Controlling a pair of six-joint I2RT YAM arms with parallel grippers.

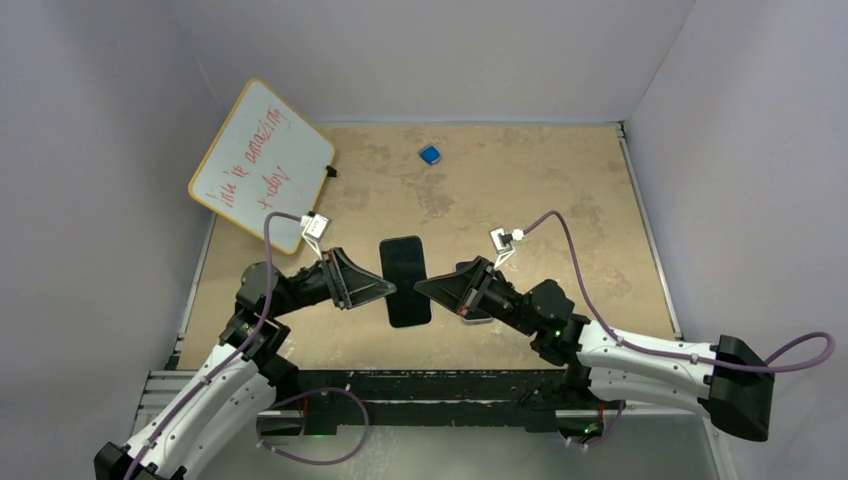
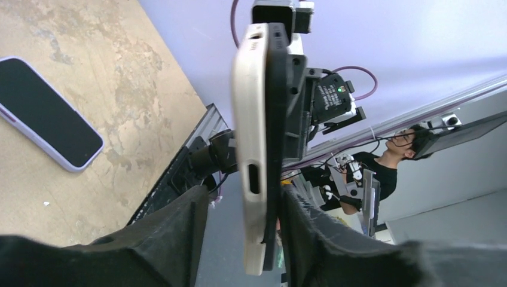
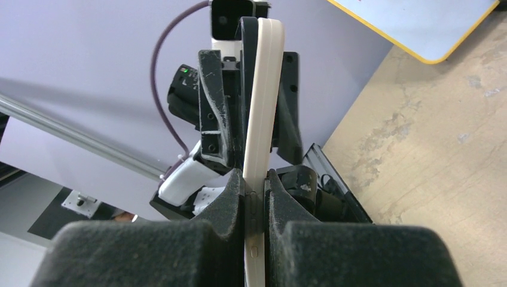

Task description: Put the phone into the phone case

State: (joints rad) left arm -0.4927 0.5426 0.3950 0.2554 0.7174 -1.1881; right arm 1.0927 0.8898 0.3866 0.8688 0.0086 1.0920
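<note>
A black phone (image 1: 410, 302) lying in a cream phone case hangs over the middle of the table, screen up. In the left wrist view it is edge-on: the case (image 2: 251, 137) faces the table and the dark phone (image 2: 276, 119) sits against it. My right gripper (image 3: 254, 176) is shut on the case's (image 3: 263, 89) edge at its side buttons. My left gripper (image 2: 244, 192) straddles the opposite end with jaws open. There is a clear gap on the case side, and the other finger (image 2: 299, 221) is close to the phone. A second dark-screened phone (image 2: 45, 110) with a pale rim lies on the table.
A whiteboard (image 1: 262, 165) with red writing leans at the back left. A small blue object (image 1: 430, 154) lies near the far wall. A black rail (image 1: 400, 385) runs along the near edge. White walls enclose the table on three sides.
</note>
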